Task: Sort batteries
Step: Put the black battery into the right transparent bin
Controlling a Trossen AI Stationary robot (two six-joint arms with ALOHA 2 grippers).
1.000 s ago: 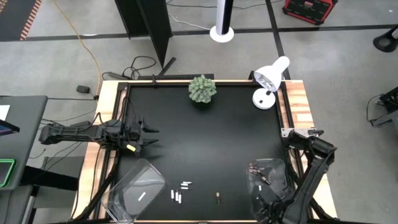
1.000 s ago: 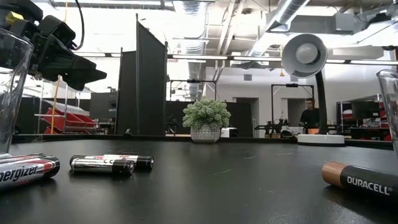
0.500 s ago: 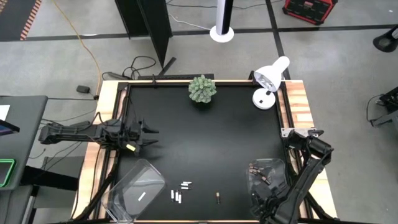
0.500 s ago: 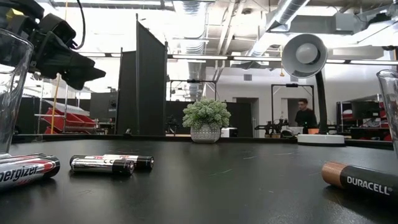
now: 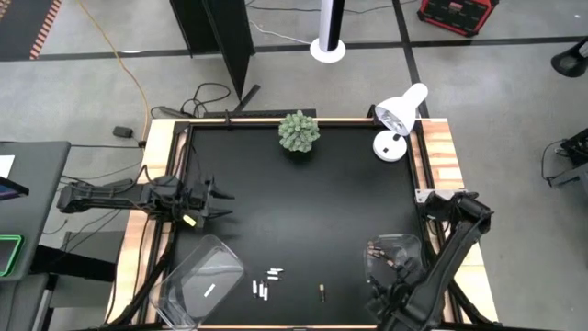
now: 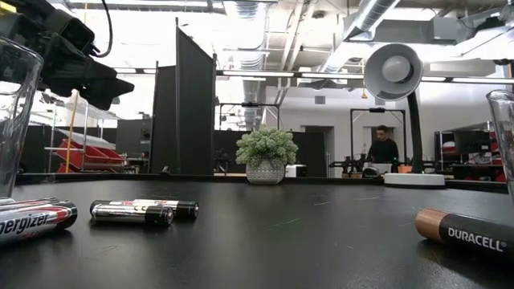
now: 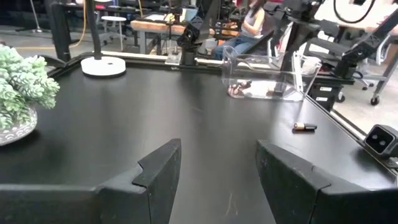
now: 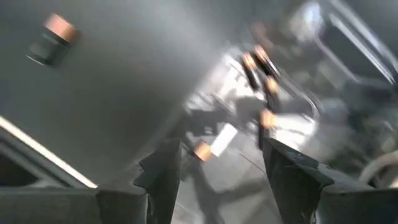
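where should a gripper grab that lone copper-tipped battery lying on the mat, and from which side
Probably from straight above, fingers closing across the mid-body of the lone battery. It lies flat on the black mat, a slim cylinder with open mat on both long sides, so nothing crowds the fingers.

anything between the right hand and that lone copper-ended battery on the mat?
Nothing visible. The dark copper-ended battery lies alone on the black mat; bare mat separates it from the right hand, open over the right clear plastic bin. White batteries lie on its far side.
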